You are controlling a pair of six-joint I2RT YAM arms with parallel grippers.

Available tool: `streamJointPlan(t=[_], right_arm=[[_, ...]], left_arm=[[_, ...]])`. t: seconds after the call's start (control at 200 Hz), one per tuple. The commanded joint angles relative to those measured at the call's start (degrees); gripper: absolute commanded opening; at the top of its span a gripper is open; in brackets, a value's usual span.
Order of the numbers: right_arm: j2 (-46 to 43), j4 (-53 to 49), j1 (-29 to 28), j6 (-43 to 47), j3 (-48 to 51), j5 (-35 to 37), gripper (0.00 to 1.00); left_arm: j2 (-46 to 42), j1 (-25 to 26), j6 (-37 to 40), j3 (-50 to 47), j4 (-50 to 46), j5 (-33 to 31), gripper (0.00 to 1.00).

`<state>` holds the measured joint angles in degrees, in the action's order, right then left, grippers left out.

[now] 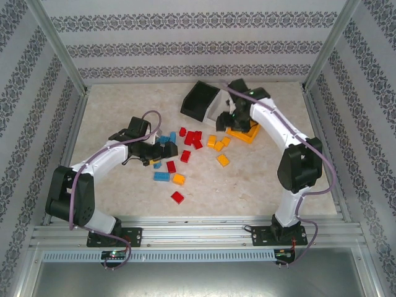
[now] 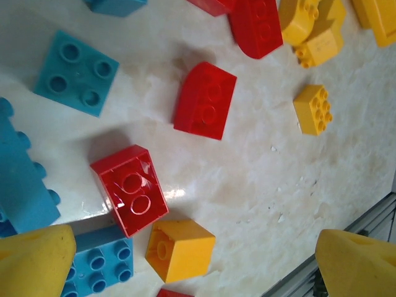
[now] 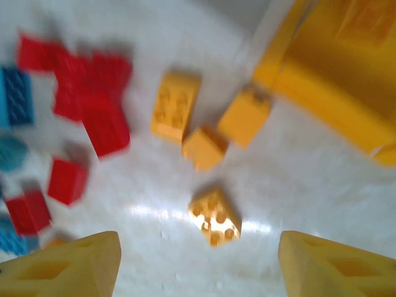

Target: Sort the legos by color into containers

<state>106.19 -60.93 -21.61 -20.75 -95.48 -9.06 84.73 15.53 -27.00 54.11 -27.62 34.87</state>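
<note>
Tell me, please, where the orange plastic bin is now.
In the top view the orange plastic bin lies at the back, right of centre, beside the white plastic bin, partly under the right arm.

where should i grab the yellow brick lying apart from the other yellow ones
By its two flat side walls, from straight above: the yellow brick lies studs up with bare table around. It sits skewed to the right gripper, so turn the wrist.

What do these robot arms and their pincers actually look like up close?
The left arm and right arm are both made of smooth white links joined by chunky black joints, standing on black base plates. A purplish cable runs along each one. The left fingers and right fingers are blunt yellow wedges.
</note>
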Motion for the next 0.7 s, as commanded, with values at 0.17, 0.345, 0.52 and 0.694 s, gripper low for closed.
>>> streamJointPlan(t=[0.17,0.345,0.52,0.694], right_arm=[[-0.5,-0.7,-6.2,4.1,12.8,1.7,0.77],[2.6,1.3,-7.5,4.0,13.7,1.4,0.78],[6.0,2.2,-7.4,4.7,12.2,2.2,0.75],[9.5,2.6,-6.8,4.9,10.0,2.1,0.71]], left_arm=[[-5.9,1.5,-0.8,-3.5,2.1,-3.7,1.00],[-5.1,1.5,-2.8,-3.1,3.3,-2.9,1.00],[-5.9,1.5,-3.0,-3.2,2.6,-3.3,1.00],[-6.3,1.5,-2.5,-3.5,1.3,-3.9,1.00]])
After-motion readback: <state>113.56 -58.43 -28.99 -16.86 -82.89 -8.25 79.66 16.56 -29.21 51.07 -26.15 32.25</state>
